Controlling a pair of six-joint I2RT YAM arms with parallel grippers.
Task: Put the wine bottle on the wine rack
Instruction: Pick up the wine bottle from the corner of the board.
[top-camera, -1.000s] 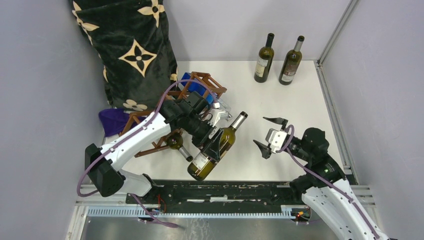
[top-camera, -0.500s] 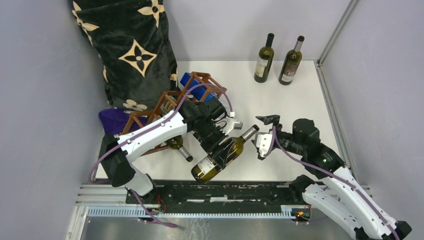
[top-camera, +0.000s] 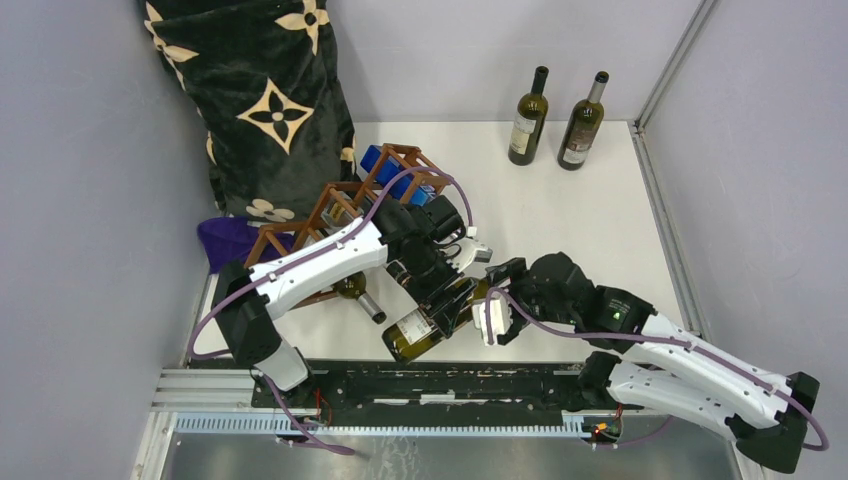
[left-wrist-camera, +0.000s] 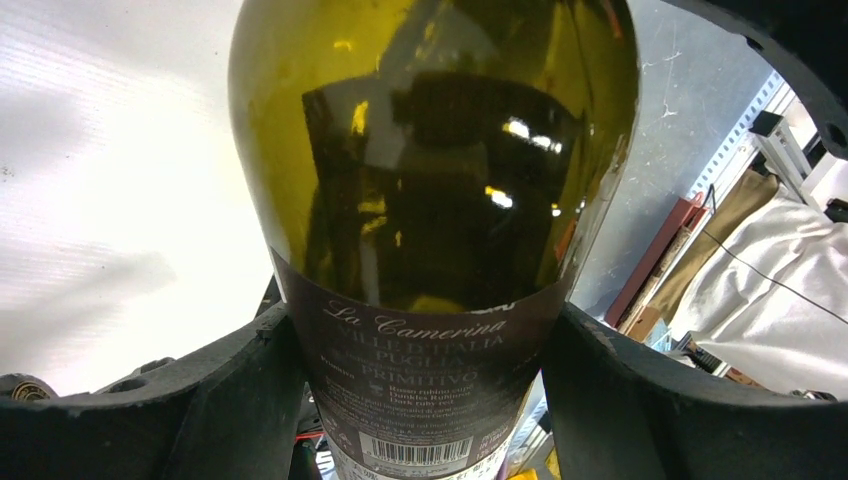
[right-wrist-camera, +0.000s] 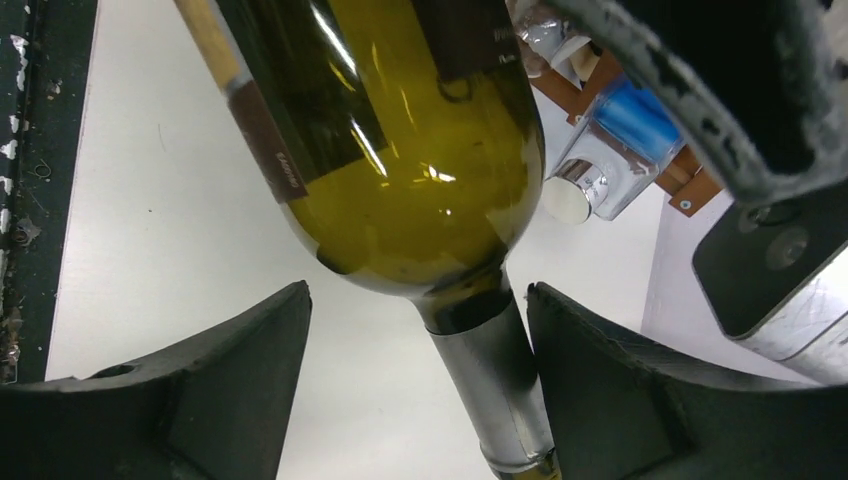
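Handover step: left gripper (left-wrist-camera: 420, 400) clamped the wine bottle (left-wrist-camera: 430, 150); right gripper (right-wrist-camera: 418, 350) stood apart around its neck (right-wrist-camera: 490, 370). Next move likely required closing squarely on the neck.

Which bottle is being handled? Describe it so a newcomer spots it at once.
On the white table, look at the middle of the front edge. There an olive-green wine bottle with a dark label lies tilted in the left claw, its neck inside the open right claw. The two upright bottles at the back and a bottle in the wine rack are untouched.
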